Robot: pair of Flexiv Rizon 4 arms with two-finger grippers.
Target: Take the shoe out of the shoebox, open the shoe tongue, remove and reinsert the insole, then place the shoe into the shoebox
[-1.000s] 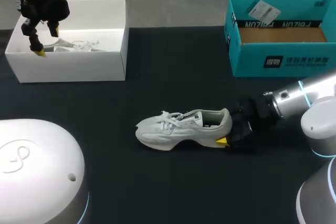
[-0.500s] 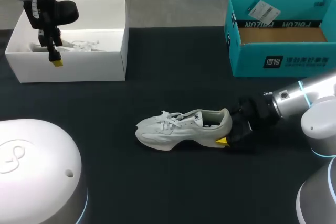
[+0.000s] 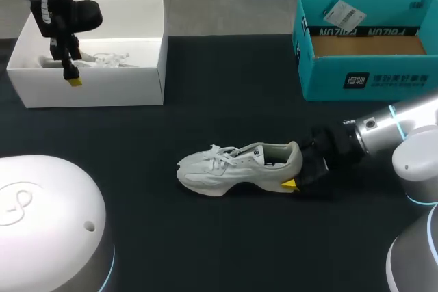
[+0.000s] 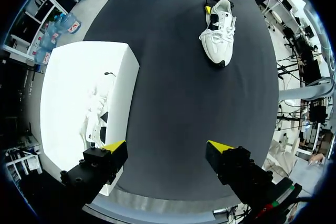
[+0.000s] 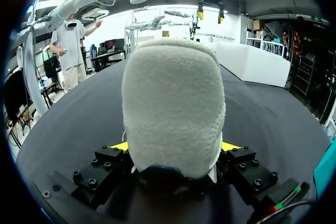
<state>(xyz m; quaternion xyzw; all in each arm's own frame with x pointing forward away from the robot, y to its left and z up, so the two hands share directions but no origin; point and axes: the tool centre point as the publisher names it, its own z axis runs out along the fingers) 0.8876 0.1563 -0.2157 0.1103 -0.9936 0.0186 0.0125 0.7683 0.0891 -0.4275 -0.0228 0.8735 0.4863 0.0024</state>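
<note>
"Where's the shoe?"

"The white mesh lace-up sneaker [image 3: 236, 167] lies on the black table [image 3: 205, 100]. My right claw [image 5: 174, 148] is clenched on its heel. Its long axis runs straight ahead of that claw, toe pointing away."

"And the left?"

"My left claw [image 4: 165, 148] hangs released and empty above the edge of the open white box [image 3: 102, 92], which holds a second white shoe [image 4: 97, 111]. The sneaker sits far ahead of it, so my right arm is nearer. The teal cardboard shoebox [image 3: 366, 76], well off to the right claw's side, looks empty save a paper tag [image 3: 337, 13] on its rim."
</note>
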